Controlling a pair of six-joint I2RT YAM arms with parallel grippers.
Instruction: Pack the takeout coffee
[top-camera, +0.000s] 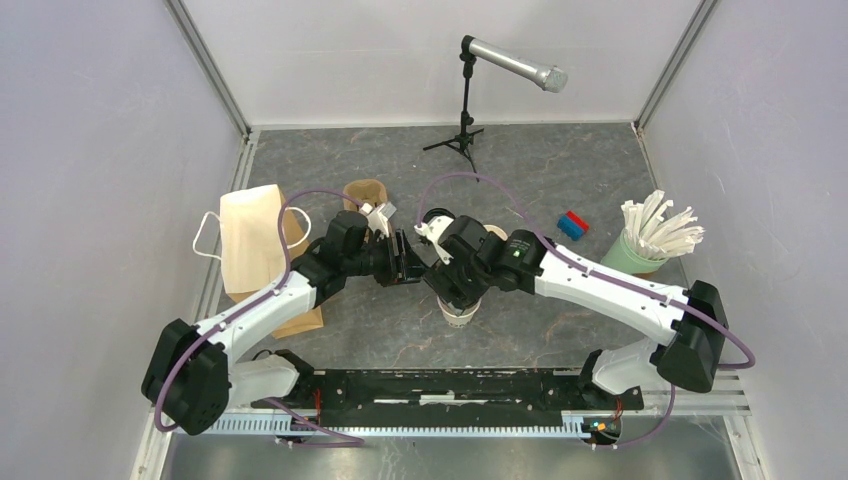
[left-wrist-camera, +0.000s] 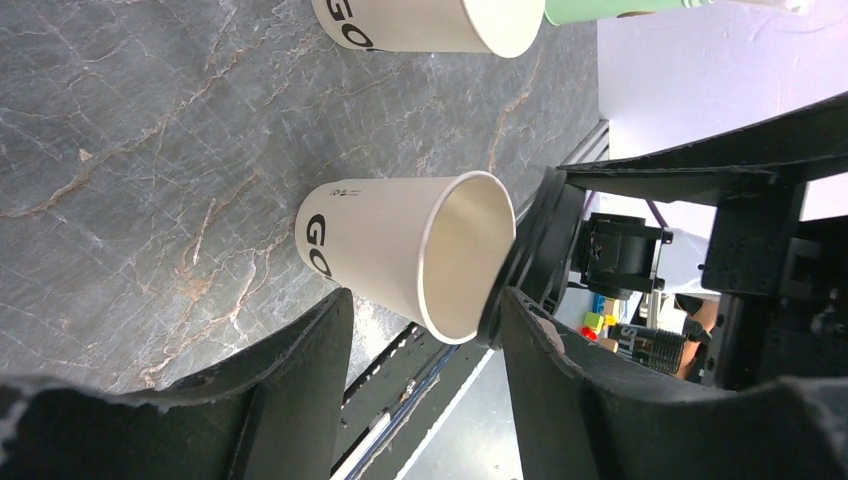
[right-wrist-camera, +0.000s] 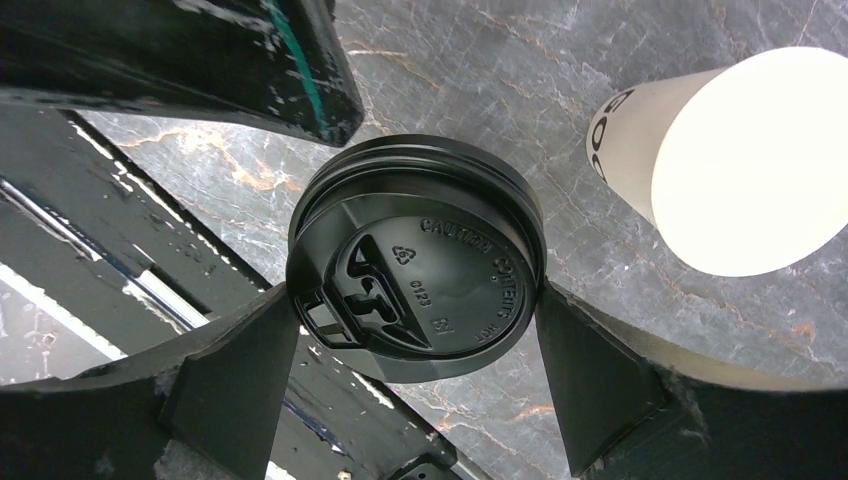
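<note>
Two cups stand lidless mid-table! Right gripper (right-wrist-camera: 415, 305) clamps the black lid (right-wrist-camera: 420, 250), tilted at the near cup (left-wrist-camera: 385, 250) rim. Left gripper (left-wrist-camera: 425, 305) hangs part-open just left, holding nothing. Second cup (right-wrist-camera: 740, 160) stands farther back.

Grey marbled tabletop (top-camera: 560, 170), plain pale walls (top-camera: 90, 150) on 3 sides, alu corner posts (top-camera: 208, 65), even light
</note>
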